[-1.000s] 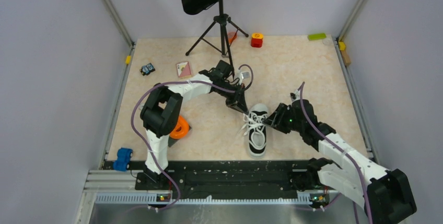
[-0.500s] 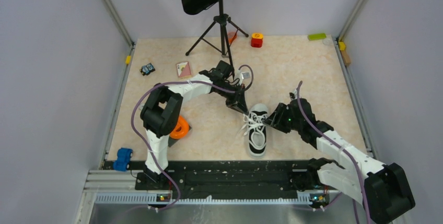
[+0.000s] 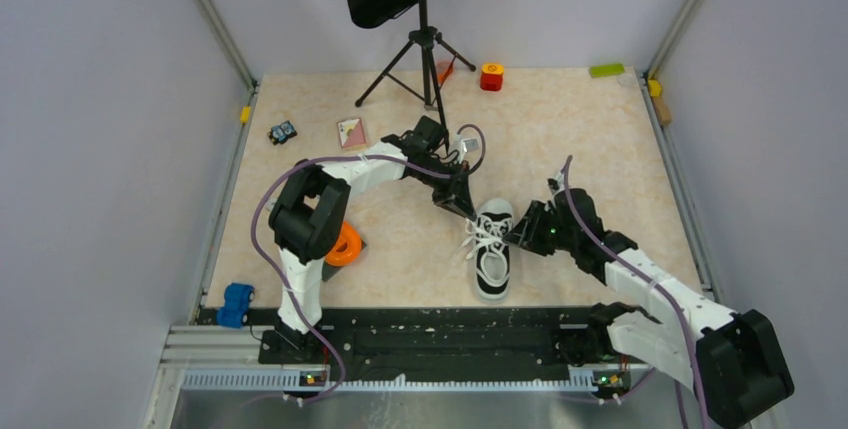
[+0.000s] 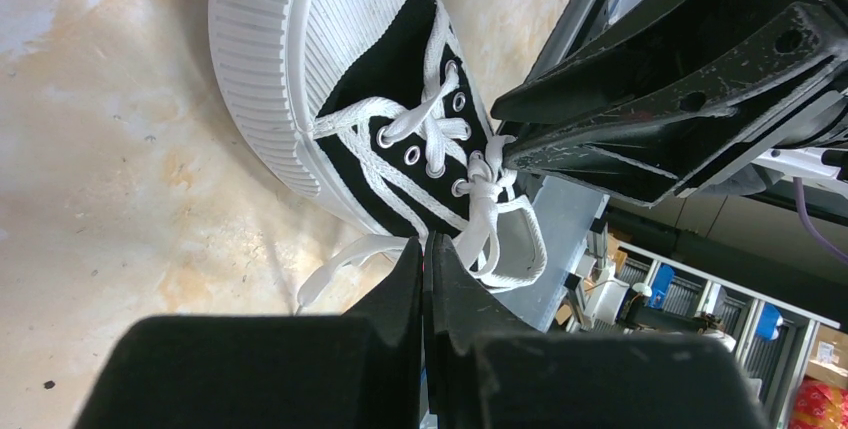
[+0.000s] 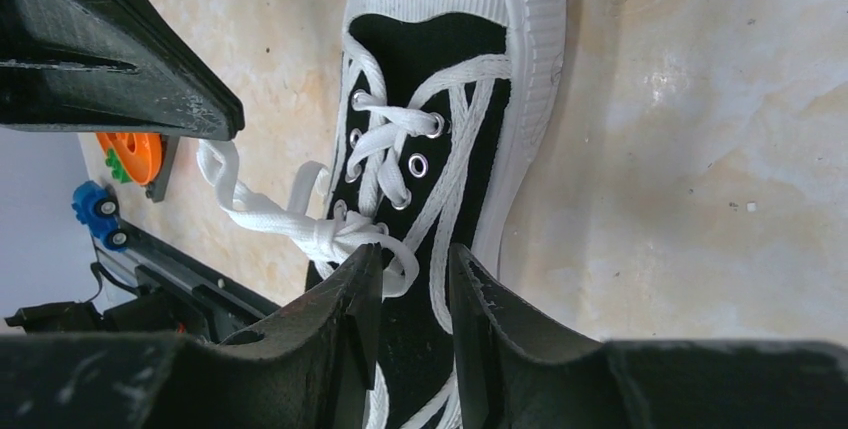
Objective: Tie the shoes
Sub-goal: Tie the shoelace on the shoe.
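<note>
Shows left pincer clamped shut just left of the toe of a black sneaker mid-tabletop, likely anchoring a white lace; cannot tell whether pinched. Shows right pincer narrowly parted over the sneaker's lace crossing, probably to grab. Differs from a second ago only by right arm's slight swing and its pincer's partial closing.

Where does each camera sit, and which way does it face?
Top external: above and behind the bases, facing down onto the table; left arm and right arm show.
Left wrist: on the left arm, looking past the left gripper at the sneaker.
Right wrist: on the right arm, looking past the right gripper at the laces.
Shared: both wrist views show the sneaker.
</note>
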Tool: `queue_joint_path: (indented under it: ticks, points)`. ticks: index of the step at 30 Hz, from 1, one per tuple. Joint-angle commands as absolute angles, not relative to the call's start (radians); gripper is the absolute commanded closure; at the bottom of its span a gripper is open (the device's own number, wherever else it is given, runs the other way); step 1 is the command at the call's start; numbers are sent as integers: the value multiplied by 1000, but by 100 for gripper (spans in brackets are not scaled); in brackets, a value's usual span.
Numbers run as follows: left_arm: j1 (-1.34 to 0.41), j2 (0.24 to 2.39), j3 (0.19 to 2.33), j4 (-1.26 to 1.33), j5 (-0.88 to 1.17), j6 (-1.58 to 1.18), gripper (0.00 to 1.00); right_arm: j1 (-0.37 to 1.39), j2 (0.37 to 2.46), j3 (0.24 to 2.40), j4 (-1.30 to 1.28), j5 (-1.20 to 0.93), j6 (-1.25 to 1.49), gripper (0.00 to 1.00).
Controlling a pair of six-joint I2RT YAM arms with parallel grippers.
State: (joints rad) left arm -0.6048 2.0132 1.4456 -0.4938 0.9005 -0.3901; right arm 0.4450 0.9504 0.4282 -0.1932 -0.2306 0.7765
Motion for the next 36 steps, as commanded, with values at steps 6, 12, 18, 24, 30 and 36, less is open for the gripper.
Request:
queue_joint_path:
  ticks: [6,12,18,24,30,36]
  points:
    - [-610,1962,1451,-487,913,-374,100,464,988,481,-179,-222,725,79]
    - [-608,1958,1444,-493,911,-368,100,465,948,512,-236,-194,716,97]
    - [-607,1944,1442,-515,890,-350,100,466,922,522,-265,-182,712,100]
    - [-600,1905,1416,-560,852,-315,100,466,903,516,-276,-146,713,100]
    - [-588,1859,1334,-569,818,-292,100,466,876,488,-283,-110,722,100]
    - [-562,1809,1252,-558,801,-286,100,466,854,462,-289,-91,735,100]
